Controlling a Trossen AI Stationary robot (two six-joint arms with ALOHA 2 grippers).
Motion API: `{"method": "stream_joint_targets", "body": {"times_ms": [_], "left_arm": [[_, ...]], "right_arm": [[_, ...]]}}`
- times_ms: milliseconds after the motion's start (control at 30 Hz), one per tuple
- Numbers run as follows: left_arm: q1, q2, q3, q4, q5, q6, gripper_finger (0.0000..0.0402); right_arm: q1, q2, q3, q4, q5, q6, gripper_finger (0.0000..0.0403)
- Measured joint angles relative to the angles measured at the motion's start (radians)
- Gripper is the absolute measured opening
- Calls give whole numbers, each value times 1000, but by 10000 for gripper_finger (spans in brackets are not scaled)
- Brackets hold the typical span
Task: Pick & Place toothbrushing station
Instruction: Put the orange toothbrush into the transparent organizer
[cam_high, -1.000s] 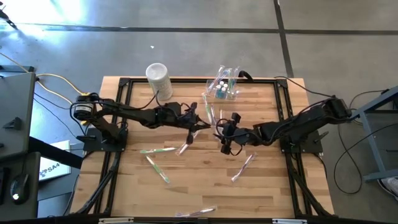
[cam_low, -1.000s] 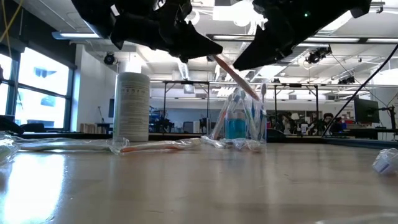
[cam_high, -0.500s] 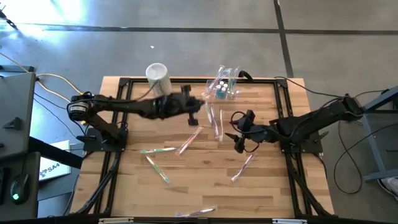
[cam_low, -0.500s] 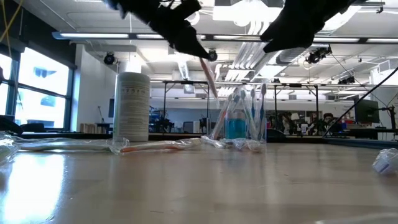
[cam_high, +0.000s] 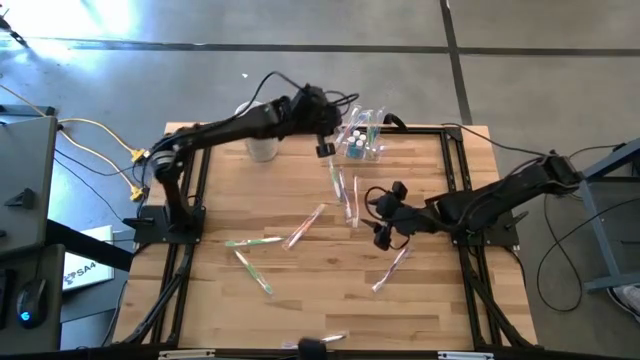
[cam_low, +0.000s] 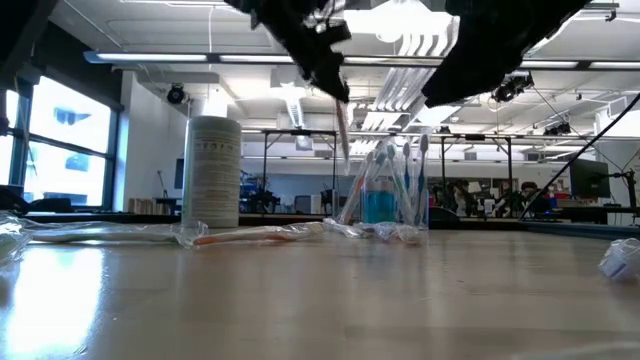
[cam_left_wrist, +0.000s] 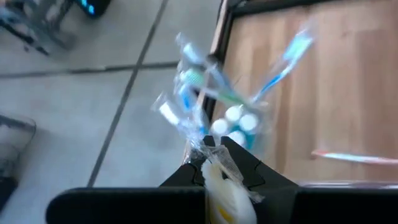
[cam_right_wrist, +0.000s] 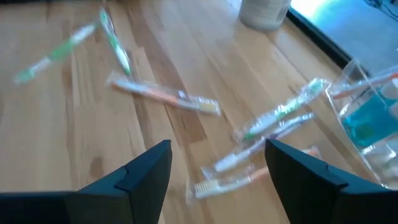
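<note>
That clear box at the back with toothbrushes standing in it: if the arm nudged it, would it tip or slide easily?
Probably it would slide or tip rather easily. The toothbrushing station has thin see-through walls, so it looks light. The toothbrushes standing in it rise well above its rim and lean outward, which likely makes it top-heavy. It also sits near the table's back edge, so a push could send it off.

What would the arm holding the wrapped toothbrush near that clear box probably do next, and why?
Probably ease down and a little further over the clear holder, then let go. The left gripper is shut on a wrapped toothbrush hanging just beside the holder, which already has several brushes standing in it. The right gripper waits open over mid-table.
</note>
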Motion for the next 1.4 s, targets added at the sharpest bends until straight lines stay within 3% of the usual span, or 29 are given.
{"method": "stream_joint_targets", "body": {"times_ms": [200,533,833,1067,1400], "left_arm": [[111,105,26,1,186,-22,4],[159,214,26,2,297,-58,4],[138,214,26,1,286,-55,3],[140,132,26,-12,255,-33,3],[138,15,26,-172,294,-33,3]], "right_arm": [[0,12,0,-70,-1,77,252],[0,12,0,-119,5,110,252],[0,12,0,-115,8,111,252],[0,12,0,-117,8,111,252],[0,12,0,-117,11,111,252]]}}
